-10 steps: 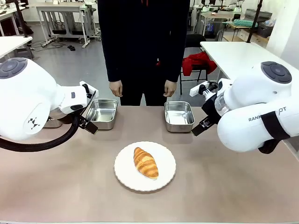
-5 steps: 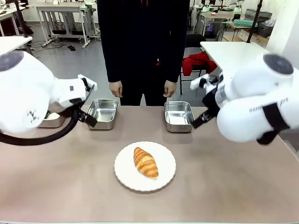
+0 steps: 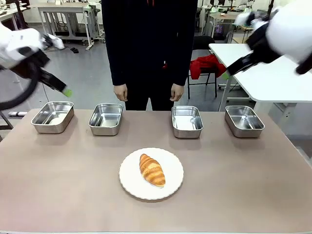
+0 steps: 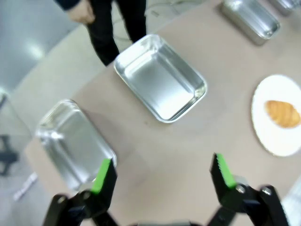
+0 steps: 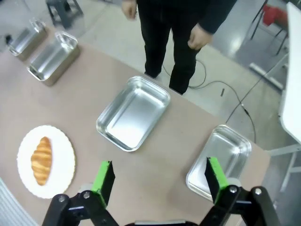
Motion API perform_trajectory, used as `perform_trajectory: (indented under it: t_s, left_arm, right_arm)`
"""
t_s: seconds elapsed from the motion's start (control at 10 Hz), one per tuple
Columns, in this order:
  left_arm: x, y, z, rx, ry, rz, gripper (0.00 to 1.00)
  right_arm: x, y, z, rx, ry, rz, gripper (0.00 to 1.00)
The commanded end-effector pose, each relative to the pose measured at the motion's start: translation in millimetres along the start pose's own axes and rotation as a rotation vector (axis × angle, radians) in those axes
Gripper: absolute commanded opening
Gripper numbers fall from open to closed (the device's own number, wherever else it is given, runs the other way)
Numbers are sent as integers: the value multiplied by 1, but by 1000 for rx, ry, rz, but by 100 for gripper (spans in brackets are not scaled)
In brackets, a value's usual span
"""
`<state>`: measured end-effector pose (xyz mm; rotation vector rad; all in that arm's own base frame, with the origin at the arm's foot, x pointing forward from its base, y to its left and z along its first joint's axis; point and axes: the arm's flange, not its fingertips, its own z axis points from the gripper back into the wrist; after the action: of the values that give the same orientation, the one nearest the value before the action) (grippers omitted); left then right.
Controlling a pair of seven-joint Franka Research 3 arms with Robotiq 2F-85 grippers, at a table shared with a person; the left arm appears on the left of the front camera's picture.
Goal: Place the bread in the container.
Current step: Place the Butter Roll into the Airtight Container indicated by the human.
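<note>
The bread (image 3: 152,169), a golden-brown croissant, lies on a round white plate (image 3: 171,184) in the middle of the table. Behind it stand several identical steel containers in a row, among them one left of centre (image 3: 106,118) and one right of centre (image 3: 187,121). My left gripper (image 3: 66,91) hangs open high over the table's far left corner. My right gripper (image 3: 226,75) is open high at the far right. From the left wrist, the open left gripper (image 4: 162,174) looks down on several containers (image 4: 160,84) and the bread (image 4: 282,113). From the right wrist, the open right gripper (image 5: 159,181) hovers above a container (image 5: 134,113) and the bread (image 5: 41,160).
A person in dark clothes stands at the far edge, hands (image 3: 121,91) hanging beside the body. Outer containers sit at far left (image 3: 52,117) and far right (image 3: 244,121). A white table (image 3: 263,63) stands beyond the right corner. Bare tabletop surrounds the plate.
Both arms have lifted up and swung outward from low over the table. The outer containers, hidden behind them before, have come into view. Bread and plate have not moved.
</note>
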<state>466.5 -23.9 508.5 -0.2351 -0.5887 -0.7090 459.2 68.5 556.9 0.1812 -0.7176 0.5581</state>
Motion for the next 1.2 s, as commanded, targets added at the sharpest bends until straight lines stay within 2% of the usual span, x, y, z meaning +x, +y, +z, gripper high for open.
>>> perform_trajectory:
  t_s: [0.0,0.2,0.3,0.4,0.5,0.8,0.9,1.1]
  left_arm:
    - [-16,56,13,-165,-38,-120,100]
    - [-46,97,32,-237,-111,-226,100]
    - [-54,107,37,-194,-158,-220,100]
    - [-56,106,40,-134,-217,-174,100]
    - [-56,89,48,-187,-138,-208,100]
    - [-56,89,48,-187,-138,-208,100]
    - [-58,95,45,-174,-136,-216,100]
    - [-73,117,70,-128,-182,-203,100]
  right_arm:
    - [-33,-44,17,72,-53,16,100]
    - [-65,-69,28,99,-103,39,100]
    - [-73,-76,28,101,-121,46,100]
    - [-49,-66,36,45,-68,7,100]
    - [-49,-66,36,45,-68,7,100]
    - [-56,-67,34,51,-71,31,100]
    - [-61,-84,48,53,-59,101,100]
    - [-80,-129,75,87,-66,143,100]
